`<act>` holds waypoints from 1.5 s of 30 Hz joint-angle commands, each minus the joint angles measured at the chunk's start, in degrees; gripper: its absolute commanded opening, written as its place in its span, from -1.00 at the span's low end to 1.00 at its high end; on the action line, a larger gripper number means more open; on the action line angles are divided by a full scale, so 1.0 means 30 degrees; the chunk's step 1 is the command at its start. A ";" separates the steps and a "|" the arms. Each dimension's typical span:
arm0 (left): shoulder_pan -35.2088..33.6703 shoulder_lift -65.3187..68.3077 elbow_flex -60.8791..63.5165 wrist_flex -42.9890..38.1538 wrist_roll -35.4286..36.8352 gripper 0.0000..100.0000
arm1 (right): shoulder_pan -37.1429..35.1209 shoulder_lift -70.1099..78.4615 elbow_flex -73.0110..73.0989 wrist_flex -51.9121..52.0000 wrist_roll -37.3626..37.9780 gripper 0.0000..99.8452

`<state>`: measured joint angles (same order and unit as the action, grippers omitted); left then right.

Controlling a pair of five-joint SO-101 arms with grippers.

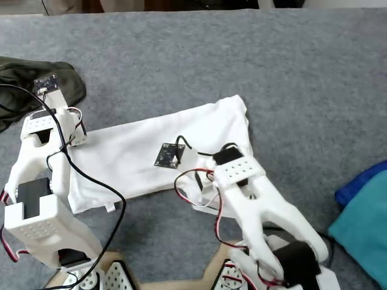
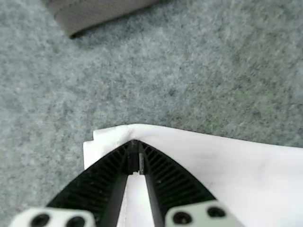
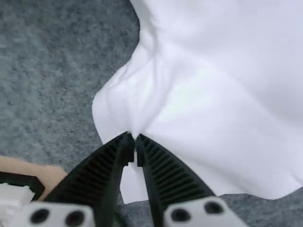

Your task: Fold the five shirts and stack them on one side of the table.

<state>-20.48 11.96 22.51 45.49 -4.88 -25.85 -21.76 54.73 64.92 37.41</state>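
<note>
Our left tool (image 2: 135,152) is pressed together on a corner of the white shirt (image 1: 151,151), and our right tool (image 3: 133,144) pinches a bunched edge of the same cloth. We see the shirt lying as a long band across the middle of the grey counter (image 1: 302,72). A dark green shirt (image 1: 18,78) sits at the far left; blue and teal shirts (image 1: 363,211) lie at the right edge.

Soft, even light covers the grey desk (image 1: 302,60); shadows are faint, and the white shirt (image 3: 227,94) glares, nearly featureless.
</note>
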 commanded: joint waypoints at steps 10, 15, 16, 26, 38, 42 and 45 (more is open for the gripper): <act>-0.0176 -0.0044 -0.0996 -0.0469 0.0000 -0.96 | -0.0190 -0.2418 -0.1392 0.2374 -0.0205 -0.99; -0.0176 -0.0044 -0.0996 -0.0469 0.0000 -0.96 | -0.0278 -0.2418 -0.1333 0.2579 -0.0205 -0.99; -0.0176 -0.0044 -0.0996 -0.0469 0.0000 -0.96 | -0.0278 -0.2418 -0.1304 0.2520 -0.0205 -0.99; -0.0176 -0.0044 -0.0996 -0.0469 0.0000 -0.96 | -0.1656 -0.2388 -0.0220 0.1817 -0.0205 -0.99; -0.0176 -0.0044 -0.0996 -0.0469 0.0000 -0.96 | 0.0132 -0.2535 0.0249 0.1084 0.0059 -0.56; -0.0176 -0.0044 -0.0908 -0.0469 0.0029 -0.96 | 0.2418 -0.2857 -0.2828 0.2696 0.0762 -0.57; -0.0264 -0.0161 -0.0645 -0.0059 0.0117 -0.96 | 0.3971 -0.3502 -0.6637 0.2315 0.0733 -0.68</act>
<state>-20.48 11.96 22.51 45.49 -4.88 -18.11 -29.58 46.37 72.40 39.43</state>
